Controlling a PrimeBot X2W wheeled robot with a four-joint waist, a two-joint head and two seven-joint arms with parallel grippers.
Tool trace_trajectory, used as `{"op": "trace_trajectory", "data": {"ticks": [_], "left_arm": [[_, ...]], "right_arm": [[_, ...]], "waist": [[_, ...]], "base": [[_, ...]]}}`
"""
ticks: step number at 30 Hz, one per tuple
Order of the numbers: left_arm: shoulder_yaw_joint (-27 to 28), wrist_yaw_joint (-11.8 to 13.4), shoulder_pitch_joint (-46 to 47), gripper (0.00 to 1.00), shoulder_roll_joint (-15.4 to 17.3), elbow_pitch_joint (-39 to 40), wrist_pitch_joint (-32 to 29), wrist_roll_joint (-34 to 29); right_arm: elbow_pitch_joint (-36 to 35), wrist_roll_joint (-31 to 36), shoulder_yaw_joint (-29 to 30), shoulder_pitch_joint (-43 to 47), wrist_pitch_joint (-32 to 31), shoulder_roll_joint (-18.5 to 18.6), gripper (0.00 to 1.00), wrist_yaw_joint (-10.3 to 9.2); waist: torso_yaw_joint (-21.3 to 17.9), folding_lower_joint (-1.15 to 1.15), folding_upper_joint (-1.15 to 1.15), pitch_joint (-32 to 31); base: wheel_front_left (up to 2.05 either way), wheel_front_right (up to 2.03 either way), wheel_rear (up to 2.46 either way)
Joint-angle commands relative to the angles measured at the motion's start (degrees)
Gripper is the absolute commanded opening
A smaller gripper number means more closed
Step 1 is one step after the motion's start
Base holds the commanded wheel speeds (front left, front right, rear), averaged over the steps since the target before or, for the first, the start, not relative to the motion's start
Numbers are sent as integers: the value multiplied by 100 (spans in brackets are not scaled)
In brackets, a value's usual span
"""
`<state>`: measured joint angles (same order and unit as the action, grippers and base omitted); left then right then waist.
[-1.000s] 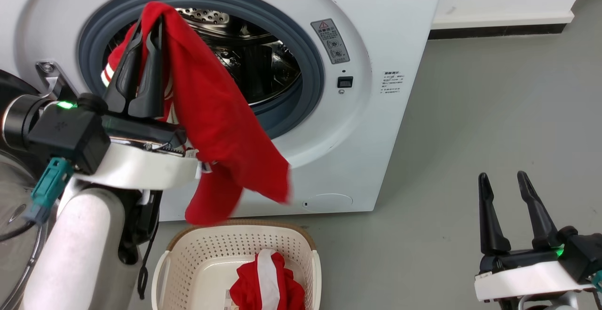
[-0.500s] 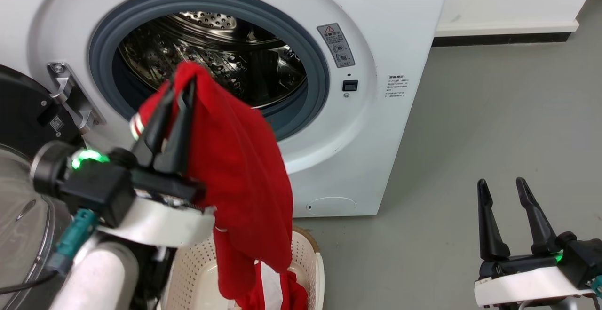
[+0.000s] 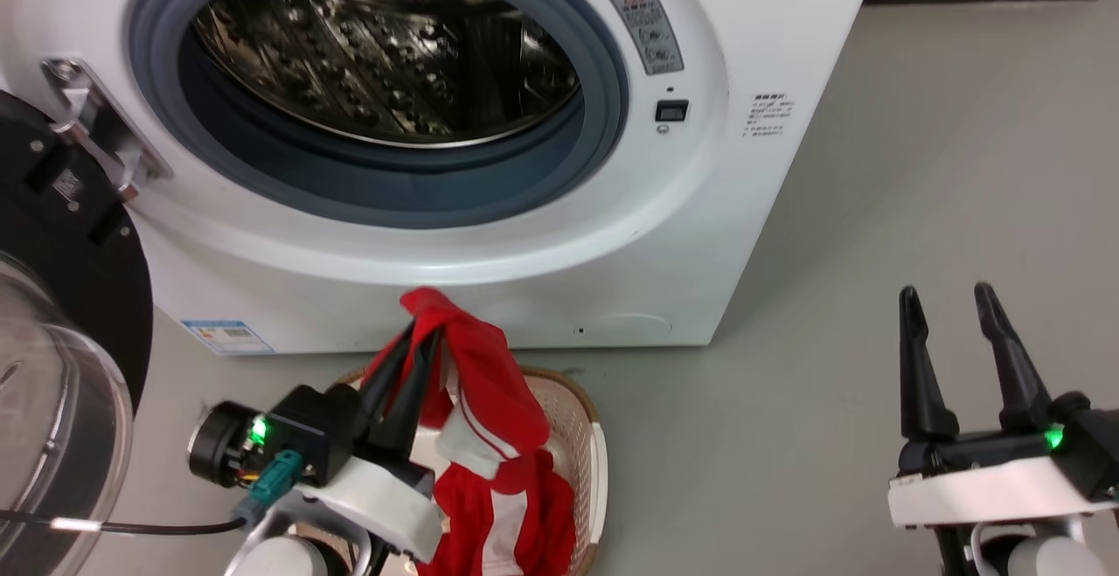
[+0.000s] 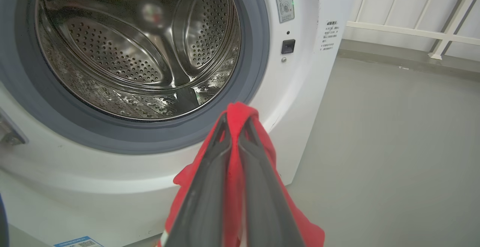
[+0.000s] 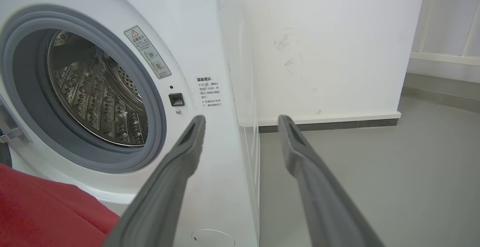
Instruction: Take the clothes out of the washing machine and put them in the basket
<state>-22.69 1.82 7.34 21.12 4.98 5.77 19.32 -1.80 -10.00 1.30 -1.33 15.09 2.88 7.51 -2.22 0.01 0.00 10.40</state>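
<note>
Reference point: the washing machine (image 3: 761, 209).

1. Left of the machine's porthole, the door (image 3: 61, 235) hangs swung fully open.
2. Below the porthole, in front of the machine's base, the left pincer (image 3: 418, 340) is clamped tight on a red garment (image 3: 489, 375). The left wrist view shows both fingers pressed together with a fold of red fabric between them.
3. The garment hangs from the fingertips down into the basket (image 3: 597, 471), which stands on the floor (image 3: 787, 436) just in front of the machine's base. Its lower folds merge with other red-and-white clothes (image 3: 498, 515) lying in the basket.
4. Inside the porthole, the visible part of the drum (image 3: 385, 60) shows bare steel and no fabric.
5. To the right of the machine, the right pincer (image 3: 947, 296) has its fingers spread and holds nothing. It is well apart from the basket.

Step in hand, as judged: depositing the garment. The load is over the basket but not yet released.

Next move calls for:
- Opening the left pincer so the fabric drops free.
- Checking that no part drapes over the rim nearest the machine.
- Lifting the pincer clear without snagging the fabric.
- Inspecting the drum's hidden lower front before treating the task as complete.
</note>
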Motion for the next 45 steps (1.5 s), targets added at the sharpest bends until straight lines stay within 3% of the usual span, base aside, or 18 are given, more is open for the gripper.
{"op": "trace_trajectory", "data": {"ticks": [1, 12, 20, 24, 30, 36, 37, 38, 43, 45], "left_arm": [[-23, -44, 3, 0, -6, -144, 59, 4], [-328, -444, 1044, 0, -366, -2914, 667, -153], [-789, -752, 2557, 0, -840, -5273, 615, -396], [-1004, -848, 3238, 0, -906, -6276, 404, -489], [-1339, -905, 4009, 0, -998, -7313, 25, -643], [-1486, -910, 4304, 0, -1001, -7729, -463, -625], [-1493, -913, 4329, 35, -1014, -7744, -485, -599], [-1483, -914, 4348, 100, -1038, -7756, -435, -556], [-1506, -918, 4159, 100, -1130, -7814, -201, -432], [-1383, -919, 3981, 100, -1210, -7815, 222, -265]], "right_arm": [[-32, 38, 9, -120, 11, -2, 100, -4], [-230, 116, 80, -806, 11, -3, 100, -4], [-391, 69, 129, -1259, 11, -2, 100, -4], [-426, 26, 233, -1444, 11, -4, 100, -4], [-462, -43, 344, -1653, 11, -4, 100, -4], [-468, -98, 388, -1754, 11, -4, 100, -4], [-455, -98, 391, -1766, 11, -4, 100, -4], [-436, -102, 396, -1776, 11, -4, 100, -4], [-338, -118, 399, -1747, 11, -4, 100, -4], [-283, -93, 371, -1675, 11, -3, 100, -4]], "waist": [[-11, -1, 0, 206], [-230, -1, 0, 1518], [-328, -1, 0, 2599], [-366, -1, 0, 3058], [-454, -1, 0, 3578], [-515, -1, 0, 3800], [-523, -1, 0, 3805], [-527, -1, 0, 3797], [-472, -1, 0, 3514], [-429, -1, 0, 3197]], "base": [[0, 0, 0], [0, 0, 0], [0, 0, 0], [0, 0, 0], [0, 0, 0], [0, 0, 0], [0, 0, 0], [0, 0, 0], [0, 0, 0], [0, 0, 0]]}}
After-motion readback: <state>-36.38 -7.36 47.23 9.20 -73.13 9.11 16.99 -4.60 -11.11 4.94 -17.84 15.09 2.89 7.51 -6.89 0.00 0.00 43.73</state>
